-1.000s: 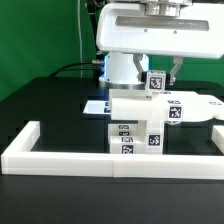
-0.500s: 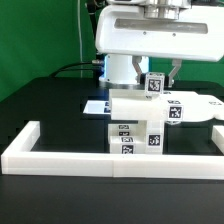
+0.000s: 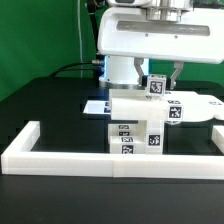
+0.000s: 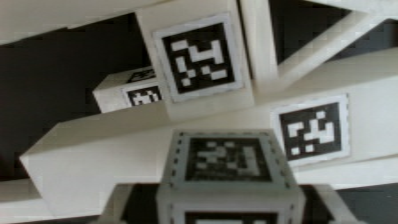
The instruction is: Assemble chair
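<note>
Arm: the big white arm (image 3: 150, 35) comes from the back and fills the top of the exterior view.
Base: the round white bottom part of the arm (image 3: 120, 68) stands at the back, with a bit of blue light on it.
Wrist: it is turned so the gripper points straight down.
Gripper: the gripper (image 3: 160, 76) hangs low under the wide white block of the arm.
Fingers: the dark fingers (image 4: 139, 208) are pulled in close, one on each side of a small white chair part (image 4: 228, 160).
Hold: the fingers squeeze the chair part between them.
</note>
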You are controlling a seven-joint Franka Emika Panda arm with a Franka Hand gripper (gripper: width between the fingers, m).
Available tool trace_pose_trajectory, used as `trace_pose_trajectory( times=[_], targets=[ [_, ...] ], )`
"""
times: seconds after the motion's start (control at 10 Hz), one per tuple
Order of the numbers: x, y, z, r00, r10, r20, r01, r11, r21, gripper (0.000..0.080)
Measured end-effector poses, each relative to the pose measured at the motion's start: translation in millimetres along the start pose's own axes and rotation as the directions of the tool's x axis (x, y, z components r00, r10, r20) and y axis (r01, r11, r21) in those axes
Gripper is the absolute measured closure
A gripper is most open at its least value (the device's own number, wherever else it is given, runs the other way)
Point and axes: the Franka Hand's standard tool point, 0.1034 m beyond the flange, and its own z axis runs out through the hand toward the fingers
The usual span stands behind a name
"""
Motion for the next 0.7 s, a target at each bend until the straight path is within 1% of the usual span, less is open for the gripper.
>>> trace_pose_trajectory(
  times=[0.7],
  targets=[
    [2.3,6.4,4.0,0.999,0.004,-0.038,-0.004,1.0,-0.011,0.0512]
  ],
)
